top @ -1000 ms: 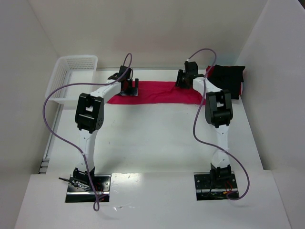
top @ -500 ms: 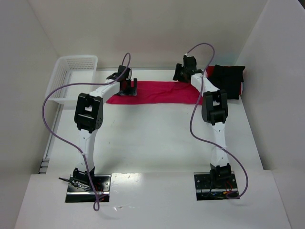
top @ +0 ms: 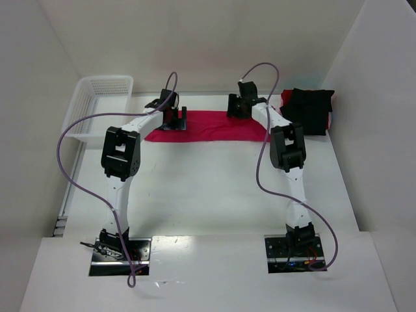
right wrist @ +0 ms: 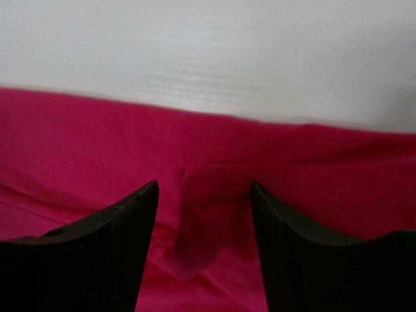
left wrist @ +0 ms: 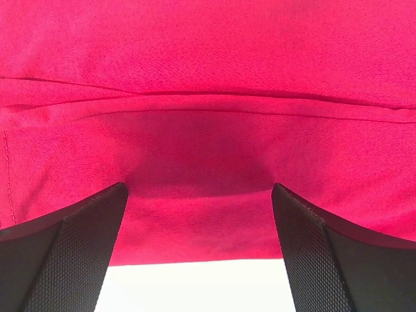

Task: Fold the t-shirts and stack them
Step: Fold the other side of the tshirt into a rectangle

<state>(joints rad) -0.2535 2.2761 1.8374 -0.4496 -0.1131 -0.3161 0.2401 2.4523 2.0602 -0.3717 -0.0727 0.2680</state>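
**Red t-shirt lies crosswise, an arm over each half**

The red t-shirt is laid out as a long flat band at the far side of the desk, its long axis running left to right; the black t-shirt sits bundled at the far right, just beside the red one's right end. The left gripper is over the band's left part, jaws spread wide with bare cloth and a straight fold line between them, nothing pinched. The right gripper is right of the middle, at the band's far edge; its jaws are parted too, a small raised pucker of red cloth in the gap, not clamped as far as the wrist view shows. So the cloth lies straight below both sets of jaws. The left arm is nearer the left end, and the right end lies further right than the right arm. My read is that any next fold would go across that long axis.
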